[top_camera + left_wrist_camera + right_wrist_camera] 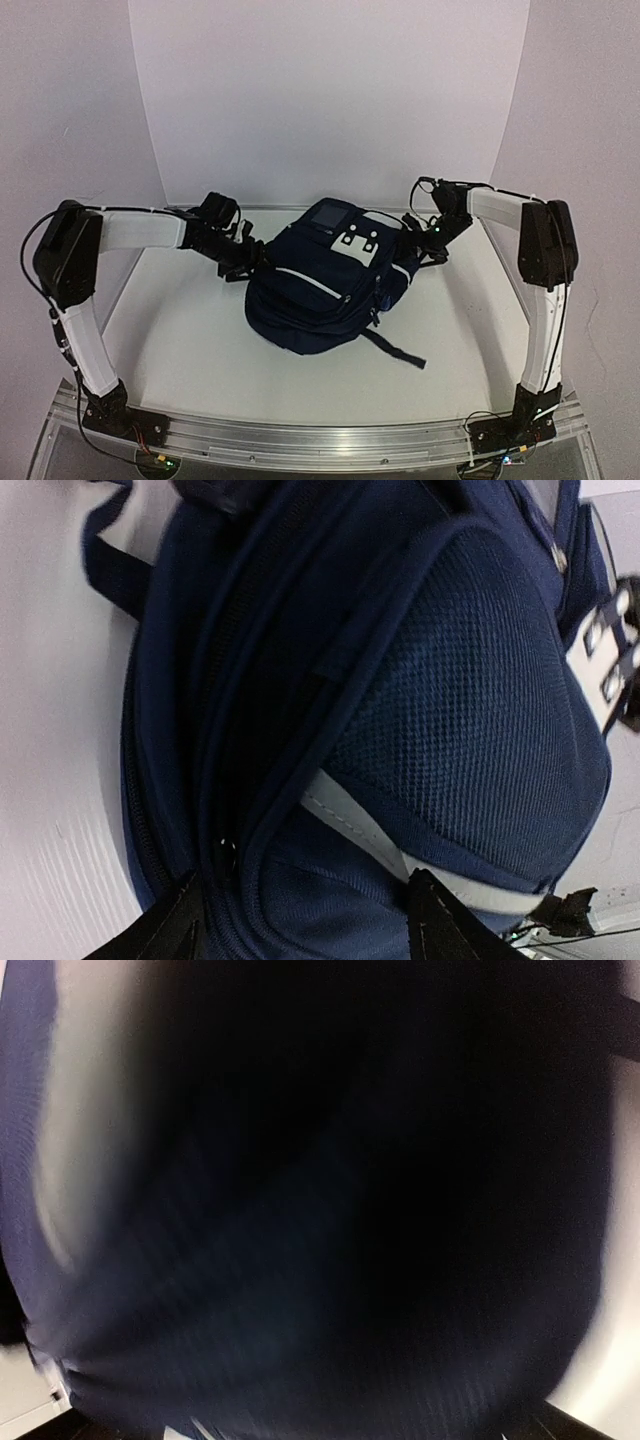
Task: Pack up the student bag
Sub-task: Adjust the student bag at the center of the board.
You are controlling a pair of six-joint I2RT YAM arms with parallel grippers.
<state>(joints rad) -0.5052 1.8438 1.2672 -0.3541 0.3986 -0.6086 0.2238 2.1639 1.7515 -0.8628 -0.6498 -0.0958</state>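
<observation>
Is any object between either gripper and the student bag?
Nothing visible stands between them. The left gripper is right at the left side of the student bag, whose fabric fills its wrist view. The right gripper is close at the bag's right side; its wrist view is blurred.

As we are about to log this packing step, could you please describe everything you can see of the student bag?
The student bag is a navy fabric backpack with thin white stripes, a mesh panel, dark straps and a white patch with two buckle slots. It lies bulging on the white table, one strap trailing nearward. The left gripper, fingers apart, straddles its left side; the right gripper is at its far right corner.
</observation>
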